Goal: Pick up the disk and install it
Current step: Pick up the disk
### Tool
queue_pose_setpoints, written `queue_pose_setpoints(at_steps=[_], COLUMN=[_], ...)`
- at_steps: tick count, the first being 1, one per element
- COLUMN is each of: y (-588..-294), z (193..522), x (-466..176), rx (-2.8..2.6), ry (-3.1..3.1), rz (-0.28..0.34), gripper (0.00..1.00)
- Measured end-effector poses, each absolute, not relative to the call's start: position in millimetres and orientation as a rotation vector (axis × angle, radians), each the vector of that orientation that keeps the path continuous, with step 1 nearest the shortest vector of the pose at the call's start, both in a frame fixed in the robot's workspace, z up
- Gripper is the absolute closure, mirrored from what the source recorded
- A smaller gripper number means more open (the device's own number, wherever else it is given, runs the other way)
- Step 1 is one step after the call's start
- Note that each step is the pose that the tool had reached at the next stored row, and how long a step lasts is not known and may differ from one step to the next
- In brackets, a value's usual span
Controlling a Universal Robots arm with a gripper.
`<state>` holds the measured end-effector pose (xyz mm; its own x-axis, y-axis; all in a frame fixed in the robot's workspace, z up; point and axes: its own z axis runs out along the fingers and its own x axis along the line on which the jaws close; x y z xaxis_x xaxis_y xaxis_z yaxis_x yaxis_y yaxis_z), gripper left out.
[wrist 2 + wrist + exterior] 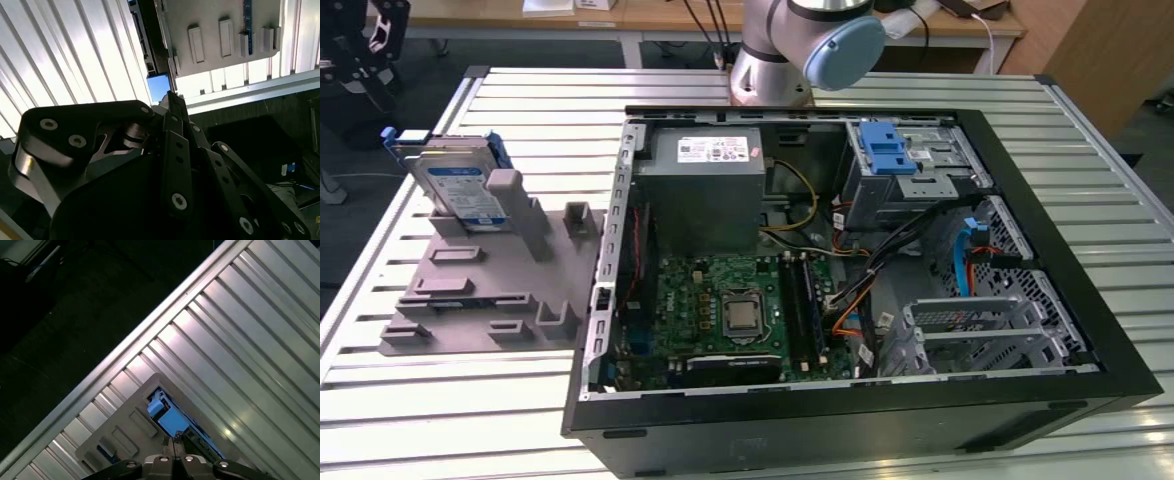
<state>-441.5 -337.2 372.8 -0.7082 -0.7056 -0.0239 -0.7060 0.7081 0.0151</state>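
Item: one disk, bearing one white-and-blue label with print too small to read, is standing upright in one grey holder. One open computer case is lying beside the holder. One gripper is hovering above the holder, jaws pressed together and gripping nothing.

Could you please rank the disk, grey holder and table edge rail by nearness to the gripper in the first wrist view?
1. The disk, right before the gripper.
2. The grey holder, surrounding the disk.
3. The table edge rail, beyond the holder, bordering the dark floor.
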Motion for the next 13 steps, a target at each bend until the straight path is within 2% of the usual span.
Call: queue_pose_setpoints(at_steps=[13], y=[-337.2], z=[372.1], x=[-441.5], rx=[-1.411], ry=[2.791], rz=[0.038], gripper=[0.89])
